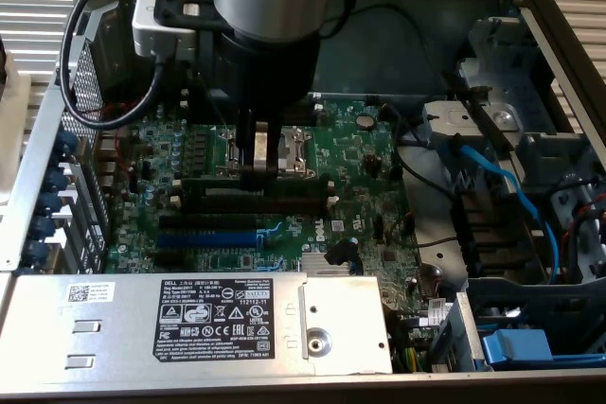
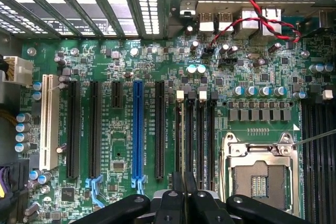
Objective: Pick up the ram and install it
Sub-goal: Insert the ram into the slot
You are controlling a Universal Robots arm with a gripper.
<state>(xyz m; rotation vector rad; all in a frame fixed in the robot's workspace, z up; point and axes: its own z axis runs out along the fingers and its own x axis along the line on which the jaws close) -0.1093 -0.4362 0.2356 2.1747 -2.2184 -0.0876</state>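
The ram is a long thin dark green stick standing on edge across the motherboard, right at the black memory slots. My gripper comes straight down from the arm and is shut on the stick's middle. Whether the stick sits in a slot or hovers just over it, I cannot tell. In the wrist view the gripper has its fingers close together over the near ends of the memory slots. The CPU socket lies beside them.
A grey power supply box with a black label covers the case's front. The blue expansion slot lies between it and the memory slots. Blue cables and drive bays fill the exterior view's right. Red-black twisted wires run near the rear ports.
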